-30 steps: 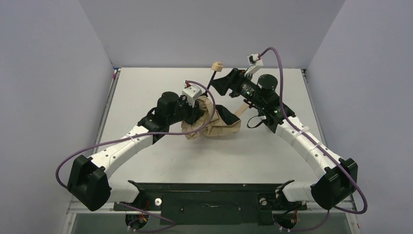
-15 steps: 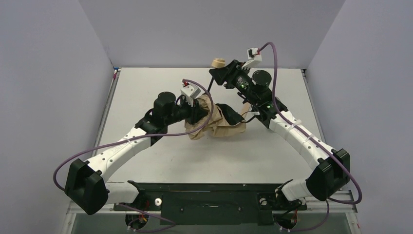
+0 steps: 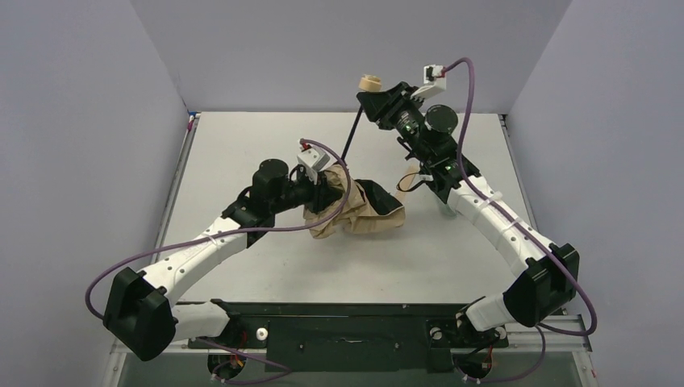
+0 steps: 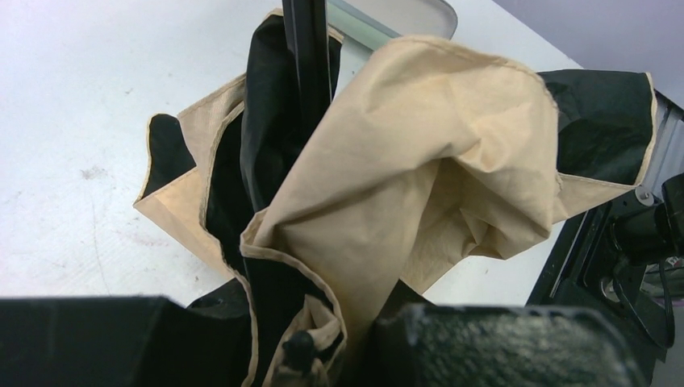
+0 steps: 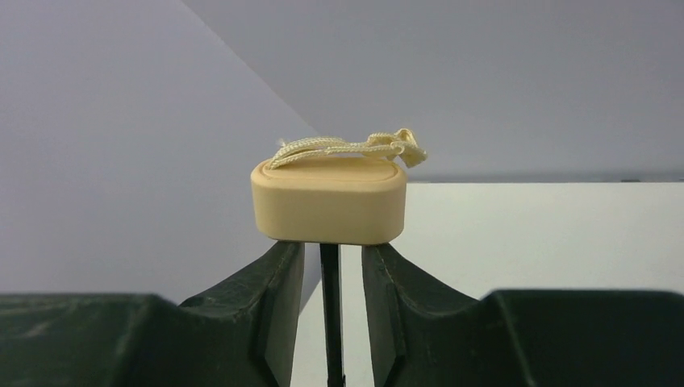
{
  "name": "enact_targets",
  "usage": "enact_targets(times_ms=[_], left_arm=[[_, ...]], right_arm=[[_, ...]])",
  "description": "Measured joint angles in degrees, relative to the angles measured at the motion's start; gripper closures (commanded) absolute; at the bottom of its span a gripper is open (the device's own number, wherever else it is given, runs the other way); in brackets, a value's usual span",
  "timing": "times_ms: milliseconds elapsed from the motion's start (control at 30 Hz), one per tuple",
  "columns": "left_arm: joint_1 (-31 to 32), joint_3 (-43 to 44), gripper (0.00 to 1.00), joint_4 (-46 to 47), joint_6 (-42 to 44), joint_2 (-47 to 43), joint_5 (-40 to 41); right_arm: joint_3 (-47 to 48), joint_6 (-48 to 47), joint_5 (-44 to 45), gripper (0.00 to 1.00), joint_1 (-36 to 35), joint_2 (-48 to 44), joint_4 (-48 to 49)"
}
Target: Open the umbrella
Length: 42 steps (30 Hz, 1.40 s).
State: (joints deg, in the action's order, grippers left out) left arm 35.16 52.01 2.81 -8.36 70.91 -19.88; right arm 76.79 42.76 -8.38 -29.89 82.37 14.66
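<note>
Since a second ago the right gripper (image 5: 332, 254) has gone up and toward the far wall. It has taken the handle (image 3: 370, 82) with it, so more of the black shaft (image 3: 352, 135) shows, and its fingers have drawn in.

The umbrella (image 3: 355, 211) is held above mid-table, unopened. Its peach canopy (image 4: 419, 161) with black lining is a crumpled heap, held up much where it was. The shaft slants from the heap up and far-right to the handle.

The left gripper (image 3: 321, 192) is clamped on a bunch of canopy at the heap's left side, as before. The right fingers stand narrowly apart on either side of the shaft just under the handle, with slivers of gap showing. The handle's underside rests on their tips, and a pale cord (image 5: 347, 147) lies on top of it.

Just right of the heap, under the right arm, lies a mint-green pouch (image 4: 399, 12), mostly hidden by fabric and arm. What is inside it cannot be seen. A thin black loop (image 3: 407, 182) hangs beside that arm. The white table (image 3: 242, 145) has grey walls (image 3: 323, 48) around it.
</note>
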Motion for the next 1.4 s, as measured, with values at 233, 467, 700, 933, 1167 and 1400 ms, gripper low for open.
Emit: enact_targets(times_ms=[233, 467, 700, 933, 1167, 1400], left_arm=[[0.17, -2.78, 1.0, -1.33, 0.55, -0.02, -1.25], [0.66, -3.89, 1.0, -1.77, 1.27, -0.24, -1.62], [0.94, -5.01, 1.0, -0.9, 0.79, -1.36, -0.72], [1.18, -5.49, 1.0, -0.2, 0.28, -1.51, 0.9], [-1.6, -2.75, 1.0, -1.36, -2.73, 0.31, -1.29], [-5.11, -0.57, 1.0, 0.66, -4.28, 1.31, -3.48]], right_arm=[[3.52, 0.83, 2.54, 0.73, 3.61, 0.87, 2.99], [5.62, 1.09, 3.67, 0.73, 6.43, 2.29, 3.93], [8.07, 1.07, 1.05, 0.74, 7.96, 4.42, 1.9], [9.73, 1.2, -3.45, 0.59, 10.03, 6.1, 0.33], [6.64, 1.33, -7.96, 0.31, 10.64, 4.92, 5.53], [0.81, 1.25, -11.69, 0.25, 8.59, 1.14, 4.98]])
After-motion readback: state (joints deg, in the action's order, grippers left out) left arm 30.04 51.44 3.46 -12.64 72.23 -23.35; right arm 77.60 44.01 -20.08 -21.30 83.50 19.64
